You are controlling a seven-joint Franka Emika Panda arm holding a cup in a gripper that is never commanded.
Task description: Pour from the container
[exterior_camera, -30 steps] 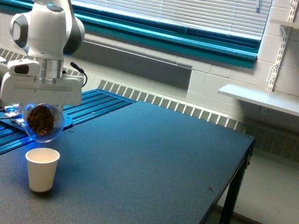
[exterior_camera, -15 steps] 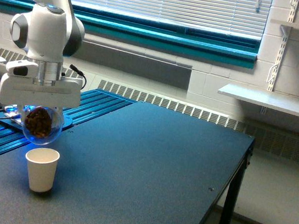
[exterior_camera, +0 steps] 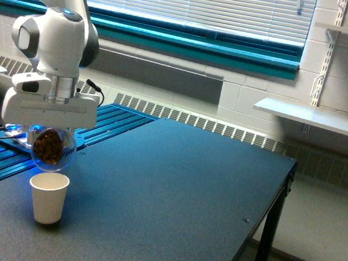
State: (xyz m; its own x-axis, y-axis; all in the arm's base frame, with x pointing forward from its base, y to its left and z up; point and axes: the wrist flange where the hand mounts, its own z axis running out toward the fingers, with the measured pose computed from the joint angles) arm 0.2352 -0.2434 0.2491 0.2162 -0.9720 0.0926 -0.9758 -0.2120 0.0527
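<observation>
A white robot arm (exterior_camera: pixel 54 26) reaches down from the upper left of the exterior view, over the left end of a dark blue-grey counter (exterior_camera: pixel 174 192). At its lower end, a white gripper (exterior_camera: pixel 49 132) holds a clear, round-bellied glass jar (exterior_camera: pixel 51 149), which hangs in the air just under the boxy gripper body. The fingers are clamped on the jar, though the jar's top and the fingers themselves are largely hidden behind the gripper body. Inside the jar sits a heap of small brown pieces (exterior_camera: pixel 49 147); what they are cannot be told. The jar appears tipped toward the camera, so that its round shape faces the viewer. Directly below it, and slightly nearer the viewer, a white paper cup (exterior_camera: pixel 48 198) stands upright on the counter, its open mouth facing up, with a small gap between the cup rim and the bottom of the jar. Behind the arm, at the far left, blue ribbed metal rails (exterior_camera: pixel 110 119) run along the counter's edge. Farther back, a window with white slatted blinds (exterior_camera: pixel 192 6) spans the wall, and a white wall shelf (exterior_camera: pixel 314 118) juts out at the right.
</observation>
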